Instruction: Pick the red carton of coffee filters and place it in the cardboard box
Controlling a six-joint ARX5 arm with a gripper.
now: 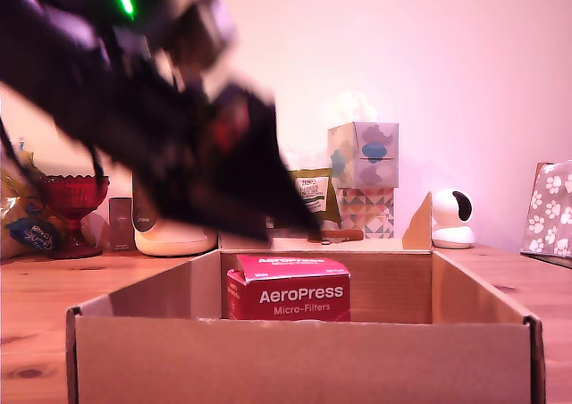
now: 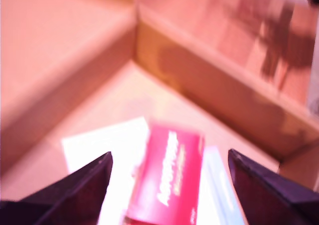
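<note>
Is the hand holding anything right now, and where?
Nothing. The hand is open above the red carton, which sits apart from its fingers inside the cardboard box.

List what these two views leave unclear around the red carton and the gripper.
- Exterior view: the gripper is motion-blurred, so its fingers can't be separated.
- Exterior view: the cardboard box's front wall hides the red carton's base and the floor.
- Wrist view: the carton is blurred and cut off by the picture edge; its smaller lettering is unreadable.
</note>
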